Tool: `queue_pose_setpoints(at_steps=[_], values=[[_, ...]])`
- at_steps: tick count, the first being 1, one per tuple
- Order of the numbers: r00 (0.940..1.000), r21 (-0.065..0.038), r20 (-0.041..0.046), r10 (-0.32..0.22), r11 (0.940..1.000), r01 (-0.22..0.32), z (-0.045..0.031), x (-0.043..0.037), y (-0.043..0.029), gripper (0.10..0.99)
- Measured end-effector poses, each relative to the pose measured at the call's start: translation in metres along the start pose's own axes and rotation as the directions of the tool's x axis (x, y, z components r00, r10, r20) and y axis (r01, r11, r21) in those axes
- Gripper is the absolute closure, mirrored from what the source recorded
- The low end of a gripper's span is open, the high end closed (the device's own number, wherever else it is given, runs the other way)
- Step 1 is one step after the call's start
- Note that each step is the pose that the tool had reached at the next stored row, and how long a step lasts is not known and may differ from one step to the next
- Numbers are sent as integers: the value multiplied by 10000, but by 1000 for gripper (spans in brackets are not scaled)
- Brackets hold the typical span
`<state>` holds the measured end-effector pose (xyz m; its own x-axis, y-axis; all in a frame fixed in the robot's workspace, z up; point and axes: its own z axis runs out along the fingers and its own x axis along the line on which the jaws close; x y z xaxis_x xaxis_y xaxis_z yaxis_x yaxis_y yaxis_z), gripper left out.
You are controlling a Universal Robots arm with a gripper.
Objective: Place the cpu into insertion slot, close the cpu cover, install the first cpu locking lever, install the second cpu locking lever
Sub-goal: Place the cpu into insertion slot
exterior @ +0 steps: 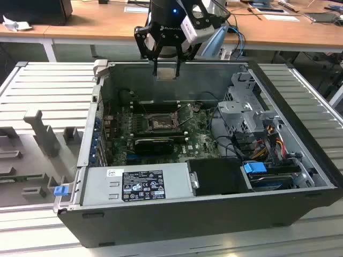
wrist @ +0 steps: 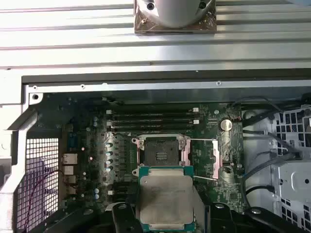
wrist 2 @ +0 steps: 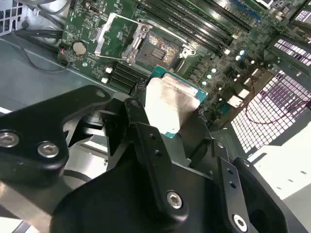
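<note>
My gripper (exterior: 166, 73) hangs over the back wall of the open computer case (exterior: 177, 214), shut on the cpu (exterior: 167, 72). In both wrist views the cpu (wrist 2: 170, 102) (wrist: 165, 196) shows its silvery-grey top on a green edge, pinched between the black fingers (wrist 2: 138, 121). Well below it on the green motherboard (exterior: 195, 142) lies the insertion slot (exterior: 159, 123) (wrist 2: 158, 48) (wrist: 160, 153), uncovered, with a dark centre. The cpu cover (wrist 2: 107, 31) (wrist: 221, 158) is swung open beside the slot. Thin locking levers (wrist: 201, 141) stand out free next to it.
A grey power supply (exterior: 136, 184) and a black box (exterior: 217, 176) fill the case's front. A metal drive cage (exterior: 246, 107) with cables sits at the exterior view's right. Long memory slots (wrist: 150, 119) and a black card (exterior: 155, 143) flank the slot. A grey fixture (exterior: 43, 134) lies outside.
</note>
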<state>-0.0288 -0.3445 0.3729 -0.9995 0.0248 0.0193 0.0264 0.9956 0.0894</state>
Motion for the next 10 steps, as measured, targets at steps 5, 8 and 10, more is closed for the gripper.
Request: queue_pose_setpoints(at_steps=[5, 8, 10], values=[[9990, -6, 39, 441, 9990, -441, 1, 0, 0, 561], [9981, -12, 55, 617, 9981, -617, 2, 0, 0, 561], [9978, -13, 58, 653, 9979, -653, 3, 0, 0, 561]])
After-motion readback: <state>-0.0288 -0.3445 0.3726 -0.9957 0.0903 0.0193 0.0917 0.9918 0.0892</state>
